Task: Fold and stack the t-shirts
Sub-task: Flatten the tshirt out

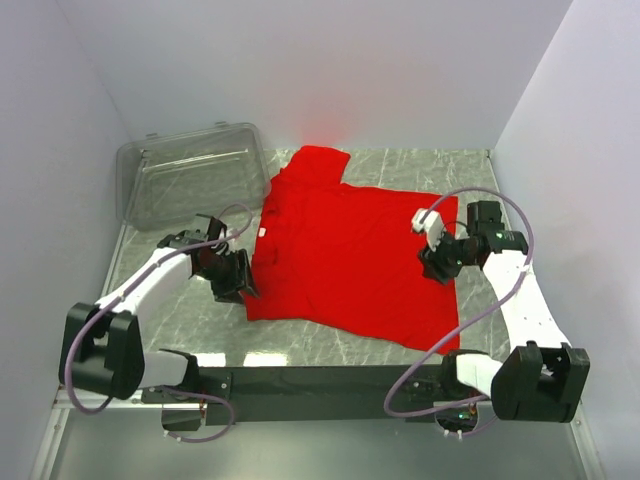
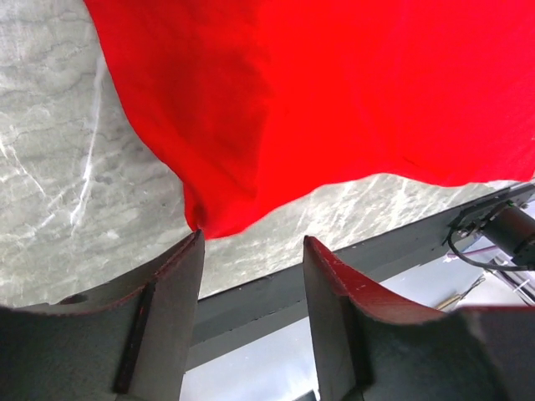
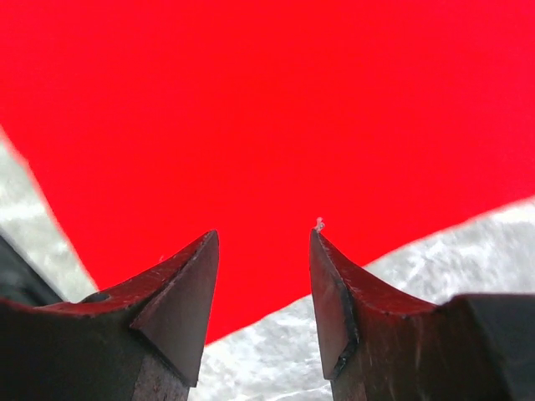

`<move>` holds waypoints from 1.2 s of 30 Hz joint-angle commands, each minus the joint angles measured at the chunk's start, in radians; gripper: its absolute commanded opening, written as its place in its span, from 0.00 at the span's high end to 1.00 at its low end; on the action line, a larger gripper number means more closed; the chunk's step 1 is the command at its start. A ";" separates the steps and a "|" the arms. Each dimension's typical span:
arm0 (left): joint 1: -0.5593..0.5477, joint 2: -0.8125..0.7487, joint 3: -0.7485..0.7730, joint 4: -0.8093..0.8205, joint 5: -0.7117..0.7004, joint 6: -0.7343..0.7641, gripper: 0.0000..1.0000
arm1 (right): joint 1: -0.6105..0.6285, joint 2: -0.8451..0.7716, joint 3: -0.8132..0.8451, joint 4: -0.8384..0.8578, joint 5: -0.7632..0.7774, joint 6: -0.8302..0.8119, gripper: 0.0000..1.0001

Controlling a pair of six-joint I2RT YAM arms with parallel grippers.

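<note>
One bright red t-shirt lies spread flat on the marble table, a sleeve pointing to the back. My left gripper hovers at the shirt's near left corner, open, with the cloth's corner just beyond its fingertips and nothing between them. My right gripper hangs over the shirt's right edge, also open, the red cloth lying below and beyond its fingers, not pinched.
A clear plastic bin lies at the back left, next to the shirt's sleeve. White walls close in on three sides. A dark rail runs along the near table edge between the arm bases.
</note>
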 commanded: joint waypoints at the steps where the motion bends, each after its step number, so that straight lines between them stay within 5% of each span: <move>1: 0.003 -0.064 0.029 -0.020 0.004 -0.013 0.44 | 0.009 -0.009 -0.026 -0.229 -0.047 -0.325 0.46; 4: 0.003 -0.070 0.010 -0.051 -0.004 -0.044 0.41 | 0.022 -0.061 -0.107 -0.312 0.045 -0.461 0.45; 10: 0.003 -0.050 -0.040 -0.025 -0.039 -0.096 0.38 | 0.190 -0.151 -0.265 -0.279 0.175 -0.421 0.43; 25: -0.134 0.095 -0.073 0.124 -0.078 -0.205 0.35 | 0.214 -0.079 -0.256 -0.306 0.249 -0.427 0.42; 30: -0.141 0.089 -0.082 0.135 -0.104 -0.199 0.48 | 0.220 -0.018 -0.232 -0.335 0.252 -0.467 0.42; 36: -0.141 0.049 -0.073 0.164 -0.113 -0.203 0.75 | 0.262 0.065 -0.207 -0.336 0.240 -0.454 0.43</move>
